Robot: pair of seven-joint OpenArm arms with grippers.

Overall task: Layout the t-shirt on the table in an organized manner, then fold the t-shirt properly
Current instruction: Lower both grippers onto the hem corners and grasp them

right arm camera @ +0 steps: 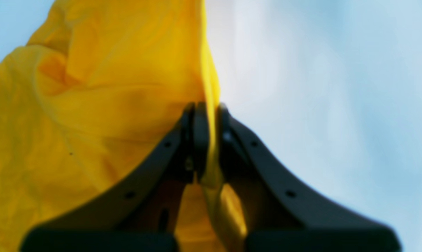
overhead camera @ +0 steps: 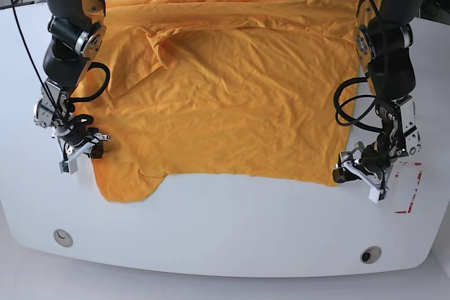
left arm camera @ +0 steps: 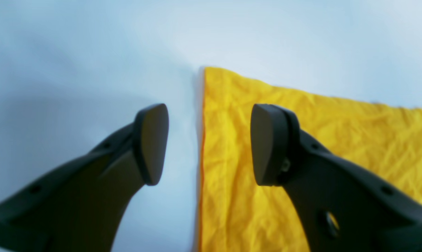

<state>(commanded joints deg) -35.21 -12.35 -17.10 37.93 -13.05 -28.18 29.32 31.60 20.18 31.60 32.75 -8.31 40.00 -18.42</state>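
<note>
While the right gripper (right arm camera: pixel 206 140) pinches the t-shirt (overhead camera: pixel 232 96), the left gripper (left arm camera: pixel 209 143) is wide open over its edge.

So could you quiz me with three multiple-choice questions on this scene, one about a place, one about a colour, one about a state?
1. Where are the red marks on the table?
A. beside the left gripper
B. beside the right gripper
C. under the shirt's middle

2. What colour is the t-shirt?
A. blue
B. orange-yellow
C. white

3. What is the right gripper doing?
A. gripping cloth
B. open over bare table
C. out of view

Answers:
1. A: the base view shows the red marks next to the left gripper.
2. B: every view shows it.
3. A: the right wrist view shows fabric pinched between its jaws.
</note>
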